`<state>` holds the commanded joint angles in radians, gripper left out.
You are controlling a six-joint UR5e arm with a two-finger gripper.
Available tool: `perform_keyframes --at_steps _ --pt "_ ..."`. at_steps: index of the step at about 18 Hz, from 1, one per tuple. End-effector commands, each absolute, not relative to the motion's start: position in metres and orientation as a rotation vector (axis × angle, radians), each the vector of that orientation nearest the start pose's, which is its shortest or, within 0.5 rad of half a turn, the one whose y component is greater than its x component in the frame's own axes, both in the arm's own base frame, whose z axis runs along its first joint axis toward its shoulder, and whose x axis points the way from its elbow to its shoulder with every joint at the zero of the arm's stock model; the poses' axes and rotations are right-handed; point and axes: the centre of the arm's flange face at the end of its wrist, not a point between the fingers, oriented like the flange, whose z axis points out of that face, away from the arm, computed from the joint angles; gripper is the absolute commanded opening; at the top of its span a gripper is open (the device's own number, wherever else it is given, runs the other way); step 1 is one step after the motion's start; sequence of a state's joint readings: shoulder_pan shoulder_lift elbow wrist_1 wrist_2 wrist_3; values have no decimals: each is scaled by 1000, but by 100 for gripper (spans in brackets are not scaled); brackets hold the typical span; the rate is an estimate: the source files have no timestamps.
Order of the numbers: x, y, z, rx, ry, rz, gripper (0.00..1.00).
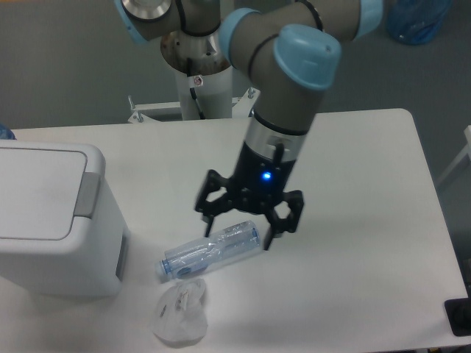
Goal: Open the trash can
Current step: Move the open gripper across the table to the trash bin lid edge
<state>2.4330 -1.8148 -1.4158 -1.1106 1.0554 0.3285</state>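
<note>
The trash can [51, 220] is a large white boxy bin at the left edge of the table, its flat lid down, with a grey push tab [87, 195] on the lid's right side. My gripper [238, 237] hangs open over the right end of a clear plastic bottle, its fingers spread to either side, well to the right of the trash can. It holds nothing.
The clear plastic bottle [210, 252] lies on its side just right of the bin. A small white plastic bag [179, 312] lies below it near the table's front edge. The arm's base post [199, 81] stands behind the table. A dark object [459, 318] sits at the front right corner.
</note>
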Motion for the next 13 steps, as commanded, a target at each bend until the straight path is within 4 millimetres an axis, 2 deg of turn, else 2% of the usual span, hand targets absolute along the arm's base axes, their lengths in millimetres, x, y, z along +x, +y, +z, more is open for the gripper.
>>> perform_keyframes --at_steps 2,4,7,11,13 --pt "-332 546 499 -2481 -544 -304 100" --pt "-300 554 499 -2497 -516 -329 100" --pt "-273 563 498 -2512 -470 -344 100" --pt "-247 562 494 -2526 -435 -360 100" --pt "-237 556 492 -2534 -427 -367 100"
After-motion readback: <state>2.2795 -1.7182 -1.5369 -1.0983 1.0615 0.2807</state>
